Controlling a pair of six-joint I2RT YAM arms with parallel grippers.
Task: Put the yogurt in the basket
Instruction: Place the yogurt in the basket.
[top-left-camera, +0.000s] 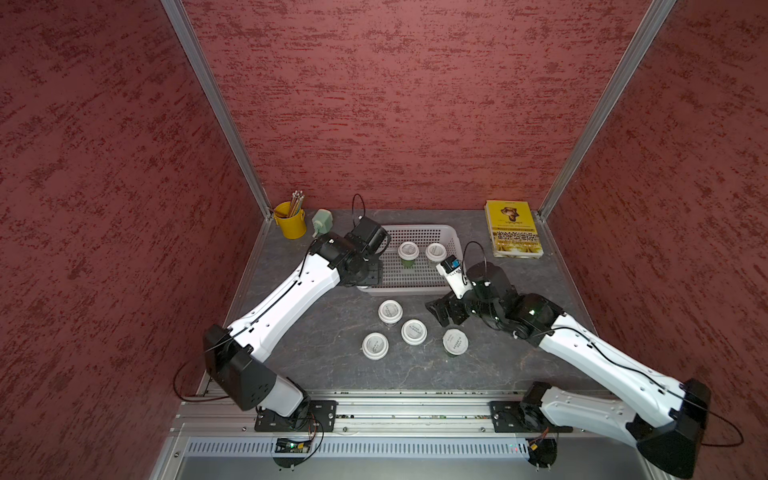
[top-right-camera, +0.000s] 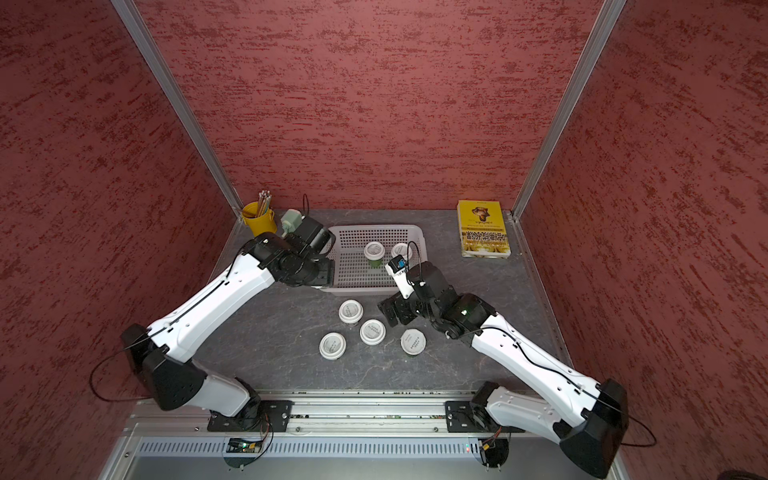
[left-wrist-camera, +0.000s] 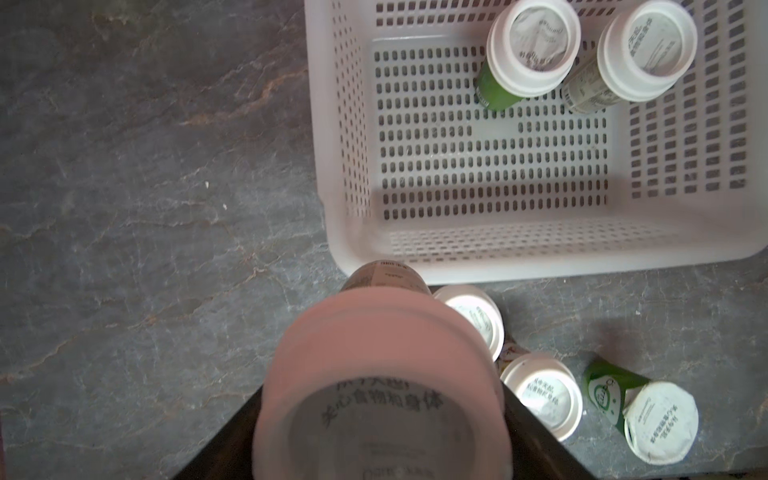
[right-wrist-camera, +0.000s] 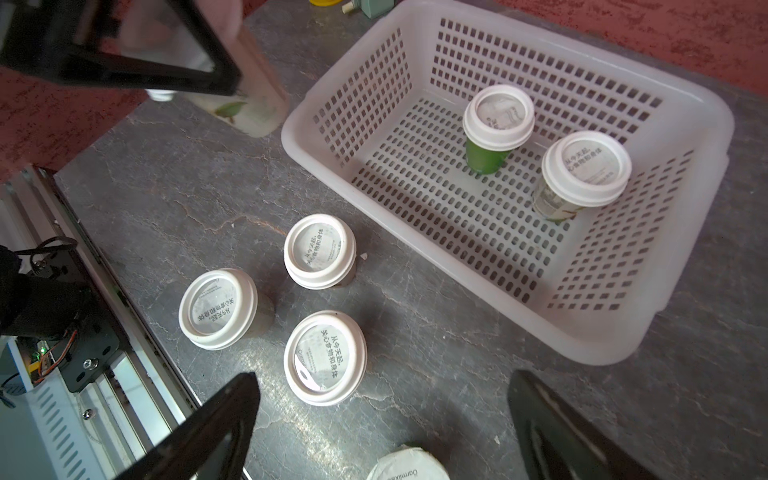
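1. Left wrist view: the left gripper (left-wrist-camera: 374, 409) is clamped on a yogurt cup (left-wrist-camera: 380, 332) just under its white lid. The cup hangs just outside the near corner of the basket (left-wrist-camera: 552, 266), not over it. If it is carried across too low, I judge its base could catch the rolled rim, which would shove the basket or twist the cup out of the grip.
2. Inside the basket a green-bodied cup (left-wrist-camera: 534, 41) and a pale cup (left-wrist-camera: 648, 45) stand upright by the far wall. A release from too high could topple the newcomer onto them.
3. On the table (top-left-camera: 316, 357) four cups wait: three capped cups (top-left-camera: 390, 311) close together and a foil-topped cup (top-left-camera: 455, 341) a little apart.
4. The right gripper (right-wrist-camera: 382, 376) hovers near the foil-topped cup, jaws spread wide and empty. An off-centre descent could knock it over, and both arms reaching for the basket together might collide.
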